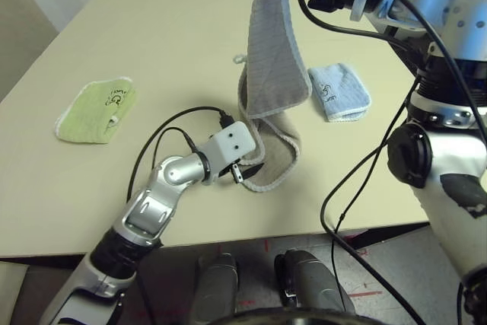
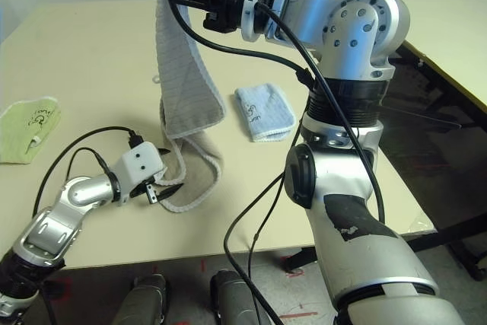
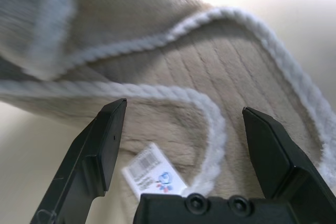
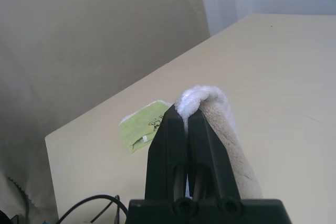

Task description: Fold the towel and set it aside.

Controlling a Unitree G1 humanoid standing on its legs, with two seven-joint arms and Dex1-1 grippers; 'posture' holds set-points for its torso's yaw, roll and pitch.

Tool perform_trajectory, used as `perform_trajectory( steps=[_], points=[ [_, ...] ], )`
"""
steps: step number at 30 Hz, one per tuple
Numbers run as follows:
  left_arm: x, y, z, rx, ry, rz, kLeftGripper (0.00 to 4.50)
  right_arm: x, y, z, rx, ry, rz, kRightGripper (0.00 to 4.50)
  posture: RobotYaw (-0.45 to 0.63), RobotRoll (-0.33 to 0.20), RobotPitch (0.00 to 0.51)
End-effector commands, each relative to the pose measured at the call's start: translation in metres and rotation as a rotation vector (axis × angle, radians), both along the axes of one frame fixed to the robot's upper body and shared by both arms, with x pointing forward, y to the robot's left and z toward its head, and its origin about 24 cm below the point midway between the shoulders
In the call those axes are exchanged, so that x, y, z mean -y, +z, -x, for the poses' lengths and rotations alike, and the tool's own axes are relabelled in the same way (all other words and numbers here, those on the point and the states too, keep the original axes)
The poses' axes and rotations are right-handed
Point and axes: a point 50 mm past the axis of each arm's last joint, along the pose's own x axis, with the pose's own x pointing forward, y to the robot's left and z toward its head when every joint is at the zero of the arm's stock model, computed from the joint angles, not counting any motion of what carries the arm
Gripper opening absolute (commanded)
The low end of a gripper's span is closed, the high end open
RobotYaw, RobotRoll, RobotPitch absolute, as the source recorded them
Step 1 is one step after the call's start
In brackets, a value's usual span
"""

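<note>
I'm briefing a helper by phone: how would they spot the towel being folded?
On the pale table, between two small folded cloths, the beige ribbed towel with white edging hangs from the right gripper. It alone is lifted, its lower end on the table.

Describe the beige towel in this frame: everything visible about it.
The towel is beige ribbed terry with white corded edging and a small white printed label. It hangs from the shut right gripper, which pinches a bunched top edge high above the table. Its lower end rests crumpled in loose folds on the tabletop. The open left gripper sits right at that lower end, fingers either side of the label, not closed on it.
</note>
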Motion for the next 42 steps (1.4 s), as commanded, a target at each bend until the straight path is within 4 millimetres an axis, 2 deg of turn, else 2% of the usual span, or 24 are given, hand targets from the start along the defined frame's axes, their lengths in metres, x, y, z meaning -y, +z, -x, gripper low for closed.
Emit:
perform_trajectory(
  steps=[1,5,15,19,23,27,34,38,42],
  points=[
    [0.005,-0.007,0.0,-0.04,-0.016,-0.002,4.5,0.0,0.002,0.001,0.011,0.005,-0.003,0.04,-0.07,0.0,0.101],
    [0.004,-0.01,-0.003,-0.058,-0.003,-0.022,3.6,0.0,0.002,0.001,0.013,0.004,-0.005,0.0,-0.08,0.0,0.1],
    [-0.006,-0.011,-0.006,-0.084,0.03,-0.023,0.14,0.001,0.003,0.0,0.021,-0.005,-0.003,0.0,-0.08,0.0,0.098],
    [-0.021,0.005,-0.015,-0.077,0.08,0.04,0.06,0.002,0.002,0.001,0.046,-0.016,0.049,0.0,-0.08,0.0,0.097],
    [-0.053,0.044,-0.03,-0.082,0.15,0.193,0.06,-0.002,-0.01,0.005,0.05,0.044,0.156,0.0,-0.08,0.0,0.097],
    [-0.099,0.085,-0.043,-0.061,0.222,0.273,0.06,0.042,-0.032,-0.007,-0.031,0.054,0.191,0.0,-0.08,0.0,0.096],
    [-0.171,0.138,-0.049,-0.016,0.372,0.451,0.06,0.086,-0.059,-0.009,-0.11,0.075,0.319,0.0,-0.09,0.0,0.093],
    [-0.201,0.161,-0.048,0.015,0.432,0.542,0.06,0.113,-0.069,-0.013,-0.143,0.047,0.359,0.0,-0.09,0.0,0.09],
    [-0.222,0.176,-0.047,0.045,0.462,0.56,0.06,0.133,-0.075,-0.016,-0.149,0.056,0.414,0.0,-0.09,0.0,0.088]
  ],
)
